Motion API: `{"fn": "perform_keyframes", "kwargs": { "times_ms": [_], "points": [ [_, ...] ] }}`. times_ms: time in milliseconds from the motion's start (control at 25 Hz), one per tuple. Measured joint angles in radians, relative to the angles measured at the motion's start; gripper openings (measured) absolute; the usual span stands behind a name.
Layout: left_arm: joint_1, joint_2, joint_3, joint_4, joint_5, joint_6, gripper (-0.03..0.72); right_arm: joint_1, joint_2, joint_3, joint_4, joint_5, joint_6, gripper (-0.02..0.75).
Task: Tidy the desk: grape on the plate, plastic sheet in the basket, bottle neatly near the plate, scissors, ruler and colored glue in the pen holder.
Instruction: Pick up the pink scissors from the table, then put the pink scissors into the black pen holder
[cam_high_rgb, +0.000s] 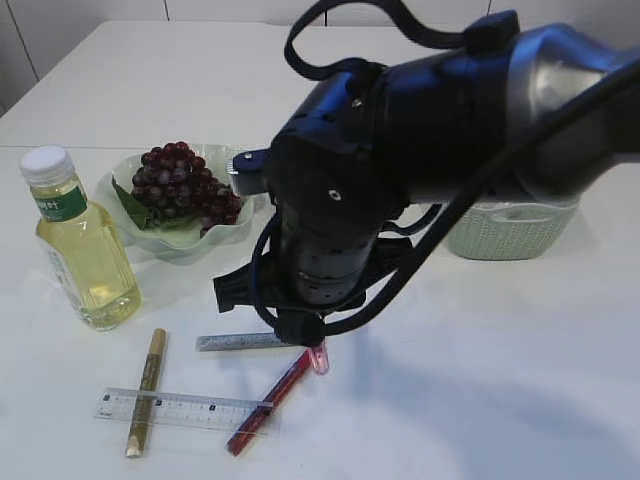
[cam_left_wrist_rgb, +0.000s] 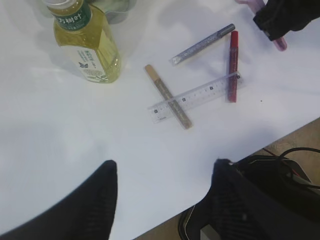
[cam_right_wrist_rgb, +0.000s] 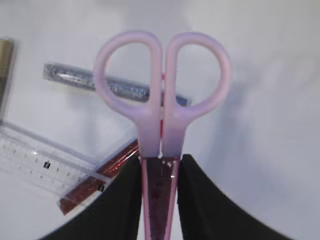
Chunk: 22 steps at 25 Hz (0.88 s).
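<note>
My right gripper (cam_right_wrist_rgb: 160, 165) is shut on the covered blades of pink-handled scissors (cam_right_wrist_rgb: 162, 95) and holds them just over the table, handles toward the back. Under them lie a silver glue stick (cam_high_rgb: 240, 341), a red glue stick (cam_high_rgb: 270, 400), a gold glue stick (cam_high_rgb: 147, 390) and a clear ruler (cam_high_rgb: 180, 408) that lies across the red and gold ones. The grapes (cam_high_rgb: 180, 185) lie on the pale green plate (cam_high_rgb: 118, 185). The bottle (cam_high_rgb: 85, 245) of yellow liquid stands left of the plate. My left gripper (cam_left_wrist_rgb: 165, 165) is open and empty above the table's front edge. Pen holder and plastic sheet are out of view.
A pale green woven basket (cam_high_rgb: 510, 230) stands at the right, partly behind my right arm (cam_high_rgb: 400, 130). In the left wrist view the bottle (cam_left_wrist_rgb: 87, 42), ruler (cam_left_wrist_rgb: 195, 96) and glue sticks lie ahead, and the table edge runs close below the fingers.
</note>
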<state>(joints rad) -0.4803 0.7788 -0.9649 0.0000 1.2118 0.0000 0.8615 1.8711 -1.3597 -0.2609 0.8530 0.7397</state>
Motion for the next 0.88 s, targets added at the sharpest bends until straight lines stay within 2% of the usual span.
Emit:
{"fn": "perform_keyframes", "kwargs": {
  "times_ms": [480,880],
  "points": [
    [0.000,0.000,0.000,0.000,-0.015,0.000,0.435,0.000,-0.013,-0.101,-0.276,-0.121,0.047,0.197],
    [0.000,0.000,0.000,0.000,-0.019,0.000,0.435,-0.072,-0.013,-0.159,-0.433,-0.185,0.074,0.198]
  ]
}}
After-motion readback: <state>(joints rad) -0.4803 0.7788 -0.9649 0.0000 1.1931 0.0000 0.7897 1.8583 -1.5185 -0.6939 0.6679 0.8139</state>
